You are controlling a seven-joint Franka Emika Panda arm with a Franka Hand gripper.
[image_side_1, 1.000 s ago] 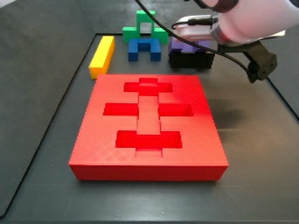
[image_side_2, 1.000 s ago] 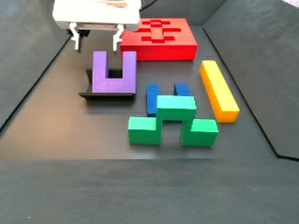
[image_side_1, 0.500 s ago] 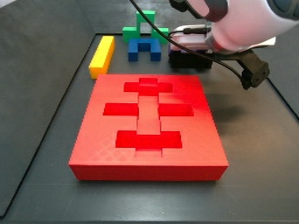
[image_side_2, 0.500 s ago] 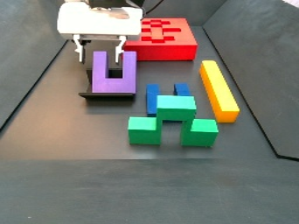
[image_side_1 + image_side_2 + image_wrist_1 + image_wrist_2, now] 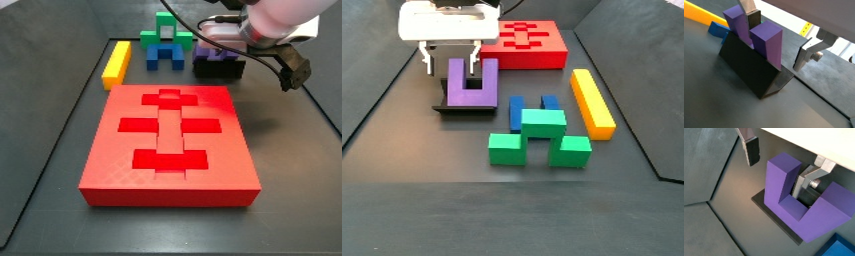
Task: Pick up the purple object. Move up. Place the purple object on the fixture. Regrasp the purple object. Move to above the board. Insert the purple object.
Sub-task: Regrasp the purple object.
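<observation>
The purple object (image 5: 472, 92) stands with its prongs up on the black fixture (image 5: 446, 106); it shows in both wrist views (image 5: 765, 42) (image 5: 811, 213) with the fixture (image 5: 747, 70) (image 5: 767, 205) under it. My gripper (image 5: 450, 66) is open and straddles one prong: one finger sits in the slot between the prongs, the other outside, with gaps to the prong (image 5: 777, 37) (image 5: 781, 168). In a side view the arm hides part of the purple object (image 5: 211, 50) and the fixture (image 5: 218, 70). The red board (image 5: 167, 130) (image 5: 529, 40) lies flat beside them.
A yellow bar (image 5: 592, 100) (image 5: 118, 63) lies near a corner of the board. A blue block (image 5: 516, 106) (image 5: 166, 52) and green blocks (image 5: 543, 130) (image 5: 163, 25) stand close to the fixture. Raised dark walls bound the floor.
My gripper has come down and shifted slightly sideways, so its fingers now straddle one prong of the purple object. The purple object has not moved.
</observation>
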